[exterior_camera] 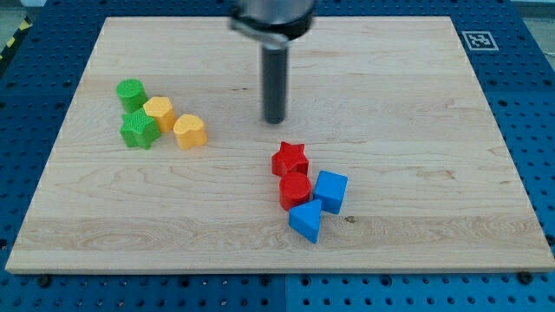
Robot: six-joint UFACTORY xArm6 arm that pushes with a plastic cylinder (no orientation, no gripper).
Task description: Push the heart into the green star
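The yellow heart (pixel 190 131), likely light, stiff and slippery, sits just right of the green star (pixel 139 129); push its right side. My tip (pixel 274 120), jawless, holds nothing.

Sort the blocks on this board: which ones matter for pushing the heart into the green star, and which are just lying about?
Job: yellow heart, green star, my tip.

Lying about: green cylinder, yellow hexagon, red star, red cylinder, blue cube, blue triangle.

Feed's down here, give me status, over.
My tip clear of all blocks. Yellow heart sits right of green star, small gap. Yellow block beside both.
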